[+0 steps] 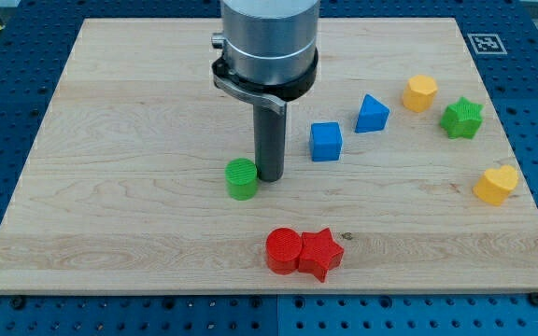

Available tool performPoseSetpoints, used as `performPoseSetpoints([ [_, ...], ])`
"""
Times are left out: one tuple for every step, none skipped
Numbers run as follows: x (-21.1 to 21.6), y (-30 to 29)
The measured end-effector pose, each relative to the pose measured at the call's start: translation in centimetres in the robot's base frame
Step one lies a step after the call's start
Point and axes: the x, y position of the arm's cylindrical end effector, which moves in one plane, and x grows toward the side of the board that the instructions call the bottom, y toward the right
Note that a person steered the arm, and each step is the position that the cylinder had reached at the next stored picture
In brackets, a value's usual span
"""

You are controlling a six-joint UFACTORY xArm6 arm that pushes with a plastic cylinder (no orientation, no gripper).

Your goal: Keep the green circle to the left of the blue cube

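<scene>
A: While my tip point(271, 177) stands on the table point(110, 187), where does the green circle point(242, 178) lie?

B: Just beside my tip, on its view-left side, close enough that they look to be touching. There are no fingers on this arm, only the straight dark rod, so nothing opens or clamps.

A: And the blue cube point(326, 142)?

B: To the view's right of the green circle and a little toward the view's top, with my tip between the two. The circle sits clearly left of the cube.

A: What else lies around the green circle?

B: Toward the view's bottom and slightly right of it, a red circle point(284, 250) and a red star point(321, 253) sit pressed together. Further right than the cube lies a blue triangle point(372, 114), then a yellow hexagon point(419, 92) and a green star point(461, 118). A yellow heart point(496, 185) sits far to the right, near the table's edge.
</scene>
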Motion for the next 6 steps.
performPoseSetpoints([
  [1.2,1.1],
  [3.3,0.9],
  [2.8,-3.0],
  [-0.1,-8.3],
  [-0.7,-9.3],
  [-0.4,-7.4],
])
